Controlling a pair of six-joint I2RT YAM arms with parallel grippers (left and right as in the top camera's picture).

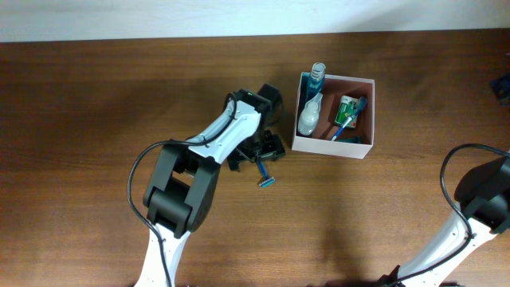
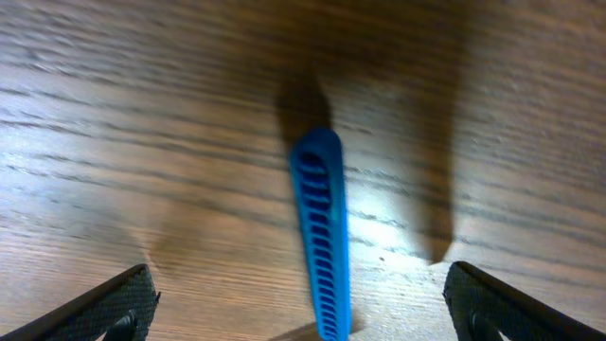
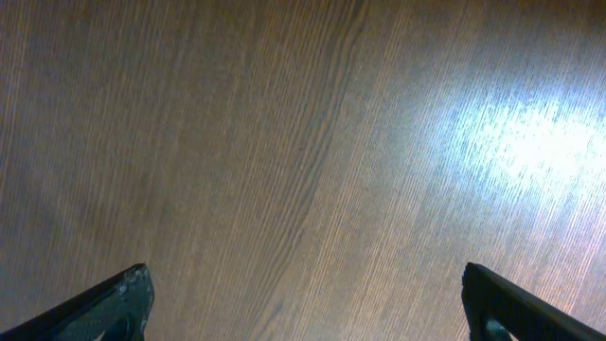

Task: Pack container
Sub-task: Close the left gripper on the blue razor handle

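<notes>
Wooden table — dark brown grain; dark object at right edge.

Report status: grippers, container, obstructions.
Left gripper open above blue razor on table. Right gripper open over bare wood. Container holds toiletries, razor outside. Nothing between them.

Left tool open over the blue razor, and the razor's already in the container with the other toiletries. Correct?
Not quite. The left tool is open over the blue razor, but the razor is not in the container: it lies on the table just outside it. The overhead view shows this.
</notes>
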